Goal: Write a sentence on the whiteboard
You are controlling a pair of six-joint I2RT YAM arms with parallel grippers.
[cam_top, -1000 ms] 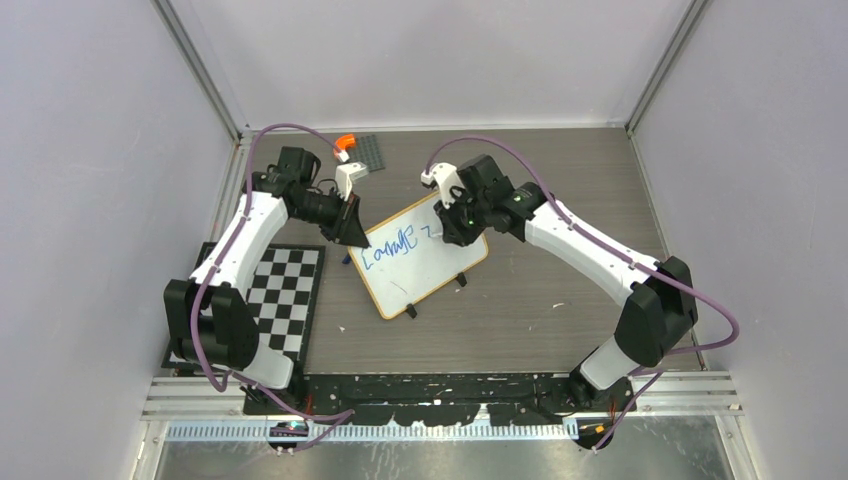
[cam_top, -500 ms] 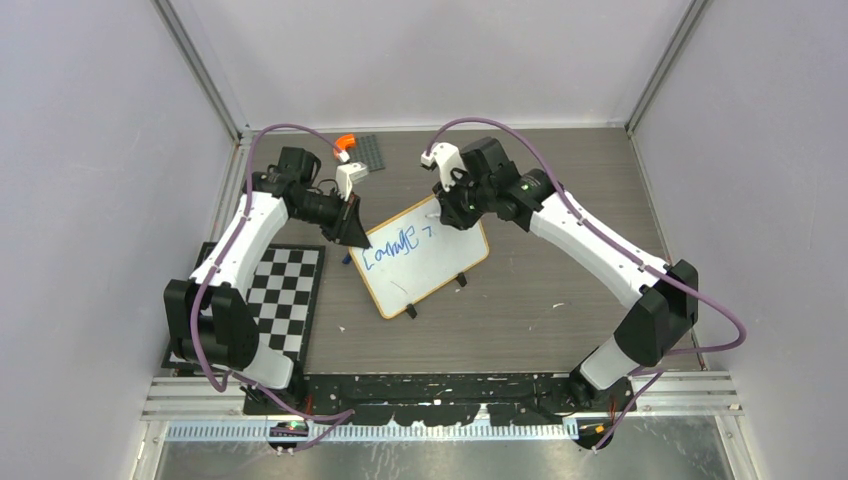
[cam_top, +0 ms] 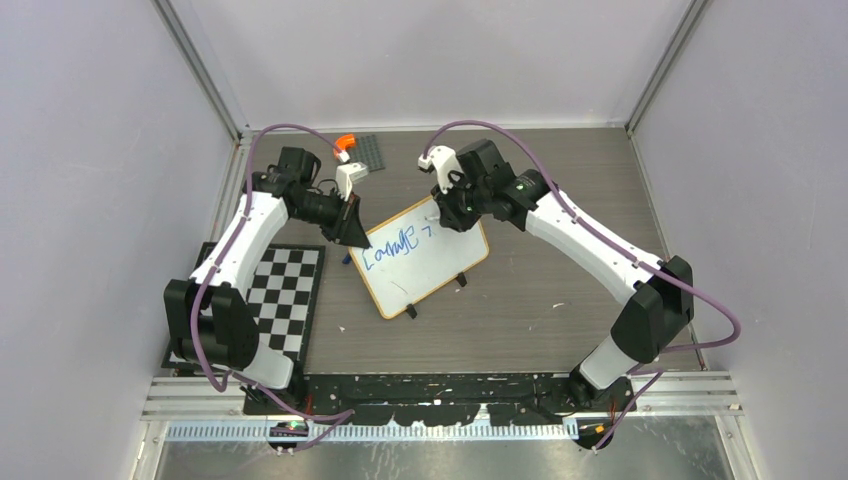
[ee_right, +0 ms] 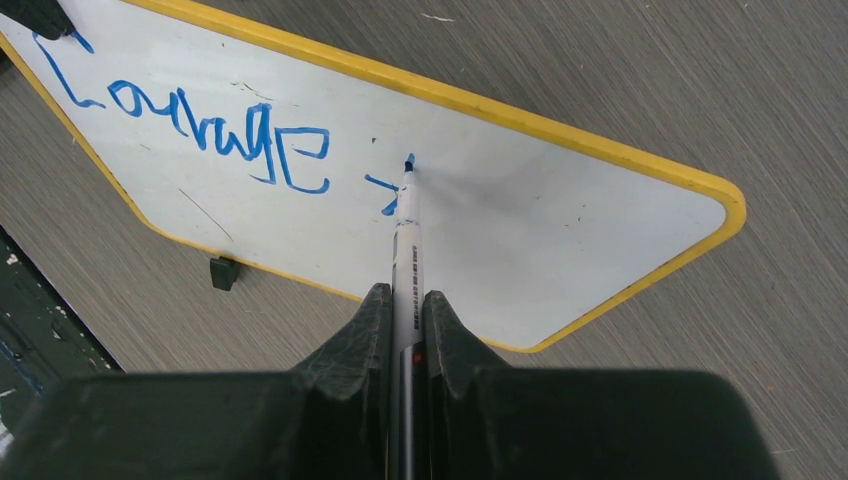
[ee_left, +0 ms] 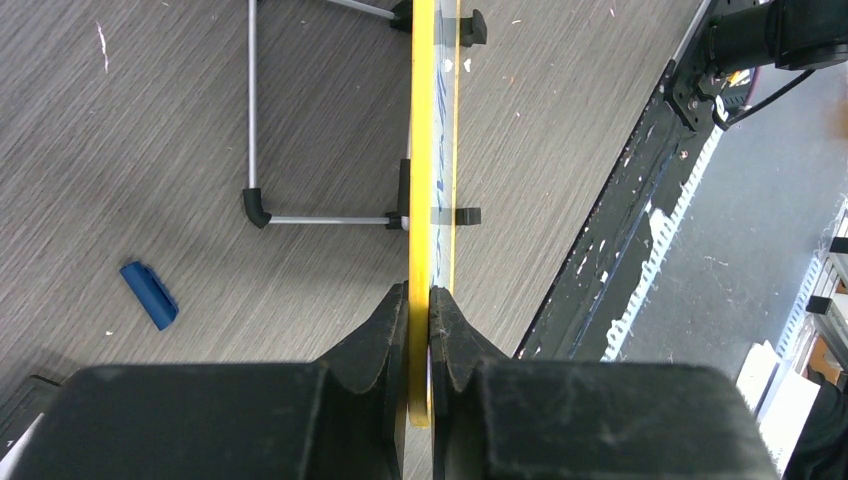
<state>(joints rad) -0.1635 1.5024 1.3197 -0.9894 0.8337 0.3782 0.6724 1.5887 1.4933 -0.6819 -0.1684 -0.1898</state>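
The whiteboard (cam_top: 425, 258) stands tilted on black clip feet in the middle of the table. It is white with a yellow rim (ee_right: 560, 128). Blue writing (ee_right: 200, 125) reads about "Courage", with a short stroke after it. My left gripper (cam_top: 352, 232) is shut on the board's left edge, seen edge-on as a yellow strip (ee_left: 423, 180) in the left wrist view. My right gripper (cam_top: 447, 215) is shut on a white marker (ee_right: 405, 240). Its blue tip (ee_right: 409, 160) is at the board just past the short stroke.
A blue marker cap (ee_left: 149, 295) lies on the table behind the board, beside its wire stand (ee_left: 252, 130). A black-and-white checkerboard mat (cam_top: 285, 290) lies at the left. A dark grey studded plate (cam_top: 368, 152) and an orange piece (cam_top: 345, 142) are at the back.
My right gripper has moved up and back a little with the marker. The left arm and the board have not moved.
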